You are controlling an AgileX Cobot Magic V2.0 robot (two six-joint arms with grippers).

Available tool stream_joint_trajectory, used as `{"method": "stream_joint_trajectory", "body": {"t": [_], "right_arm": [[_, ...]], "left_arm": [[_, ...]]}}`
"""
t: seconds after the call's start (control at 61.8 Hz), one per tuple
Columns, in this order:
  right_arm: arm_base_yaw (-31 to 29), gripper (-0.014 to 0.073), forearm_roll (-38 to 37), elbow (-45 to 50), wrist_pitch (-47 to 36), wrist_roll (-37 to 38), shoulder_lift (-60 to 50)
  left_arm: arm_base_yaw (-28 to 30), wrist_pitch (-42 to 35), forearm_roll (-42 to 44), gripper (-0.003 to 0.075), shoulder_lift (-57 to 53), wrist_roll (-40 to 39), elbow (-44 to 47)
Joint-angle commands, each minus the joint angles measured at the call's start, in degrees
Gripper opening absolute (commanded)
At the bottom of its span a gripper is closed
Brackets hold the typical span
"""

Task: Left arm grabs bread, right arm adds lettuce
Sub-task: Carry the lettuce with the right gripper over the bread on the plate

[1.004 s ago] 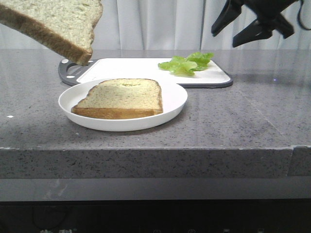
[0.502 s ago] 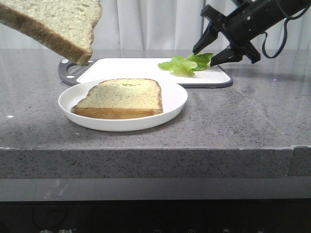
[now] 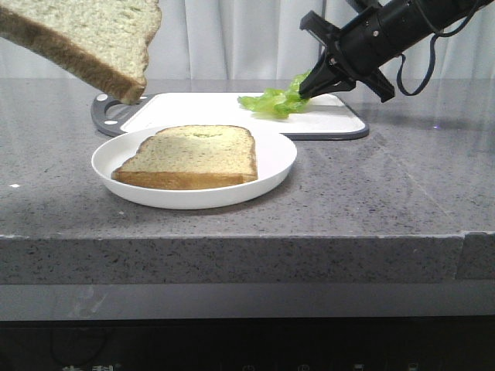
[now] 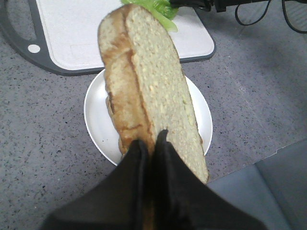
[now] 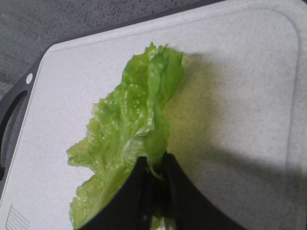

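Observation:
My left gripper is shut on the bread, a speckled slice with a brown crust. It holds the bread tilted, high above the white plate. In the front view the bread hangs at the top left and the left gripper itself is out of frame. My right gripper is shut on the bright-green lettuce at the cutting board. In the right wrist view the fingers pinch the leaf's edge, and the leaf hangs over the board.
A second toast slice lies flat on the white plate at the front of the grey counter. The white cutting board with a dark rim and handle lies behind the plate. The counter's front edge is close below the plate.
My right gripper came down from the upper right to the lettuce, pushed the leaf a little leftward along the board and just shut on it. The left gripper and bread stayed put.

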Motion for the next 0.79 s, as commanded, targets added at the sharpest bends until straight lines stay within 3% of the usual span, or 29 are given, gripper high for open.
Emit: {"method": "stream_joint_trajectory", "body": {"t": [0.0,0.34,0.534,0.777], "right_arm": [[-0.4,-0.0118,2.4,-2.0,0.5,-1.0,-5.7],[-0.5,-0.0118,2.2,0.5,13.2,-5.6,-19.9],[-0.4,-0.0118,3.4,15.6,12.2,-12.9,-31.3],[-0.3,-0.0118,21.0,32.1,13.7,-33.6,-37.5]], "left_arm": [[-0.2,-4.6,-0.8,-0.0020,-0.7,0.0,-1.6],[-0.2,-4.6,-0.8,-0.0020,-0.7,0.0,-1.6],[-0.2,-5.1,-0.4,-0.0020,-0.7,0.0,-1.6],[-0.2,-5.1,-0.4,-0.0020,-0.7,0.0,-1.6]]}}
